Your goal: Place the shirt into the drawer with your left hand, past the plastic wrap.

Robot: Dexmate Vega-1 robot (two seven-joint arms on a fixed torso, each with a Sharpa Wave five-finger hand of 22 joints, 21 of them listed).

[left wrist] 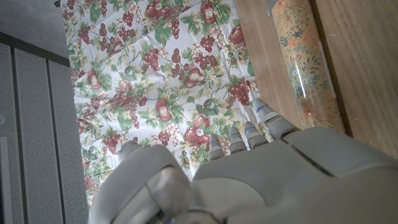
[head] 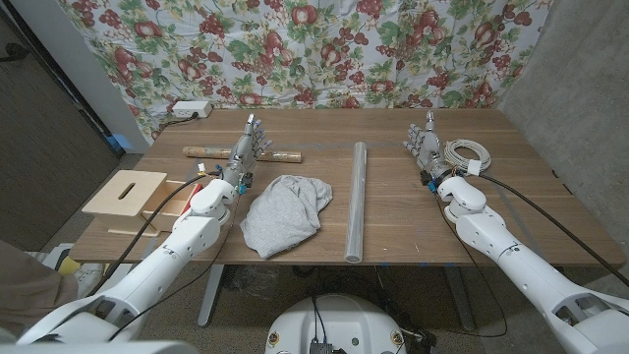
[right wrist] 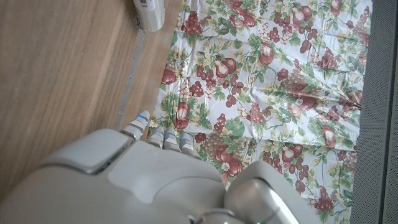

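Observation:
A crumpled grey shirt (head: pixel 285 212) lies on the wooden table (head: pixel 403 211) in front of me, left of centre. The plastic wrap (head: pixel 356 202), a long clear roll, lies lengthwise just right of the shirt; its far end (right wrist: pixel 149 11) shows in the right wrist view. A light wooden drawer box (head: pixel 126 193) with a slot sits at the table's left edge. My left hand (head: pixel 242 162) stands between drawer and shirt, fingers straight and holding nothing, close to the shirt's left edge. My right hand (head: pixel 426 145) is open at the right, apart from the wrap.
A floral paper roll (head: pixel 285 155) lies crosswise behind my left hand, also seen as the roll (left wrist: pixel 303 62) in the left wrist view. A coiled white cable (head: pixel 468 153) sits beside my right hand. A white power strip (head: pixel 189 109) lies at the back left. A fruit-print cloth (head: pixel 324 49) hangs behind.

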